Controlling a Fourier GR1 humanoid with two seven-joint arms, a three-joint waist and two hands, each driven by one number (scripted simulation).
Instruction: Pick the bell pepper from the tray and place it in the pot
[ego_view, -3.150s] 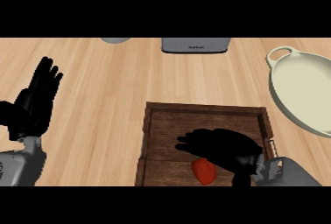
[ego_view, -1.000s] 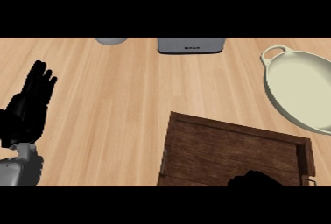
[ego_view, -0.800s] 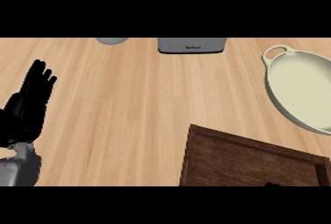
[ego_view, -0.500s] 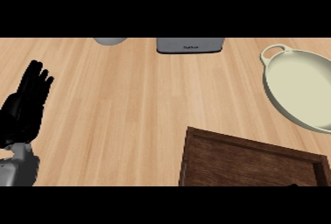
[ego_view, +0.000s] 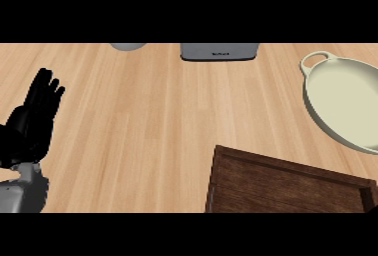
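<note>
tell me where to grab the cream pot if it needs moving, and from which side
Take the pot by the small loop handle at its far left end, which sticks out past the rim. Come from the left over bare counter, since the pot's right side runs out of view. The open left hand resting at the left edge has that approach; the right hand isn't visible.

We have a single view, from the head, looking steeply down onto the wooden desk (ego_view: 148, 125). It frames the desk closely: the tray (ego_view: 288, 185) is cut by the lower edge, the pot (ego_view: 347, 105) by the right edge, and a grey appliance (ego_view: 220, 51) by the top. The left hand (ego_view: 33, 122) enters from the lower left.
</note>
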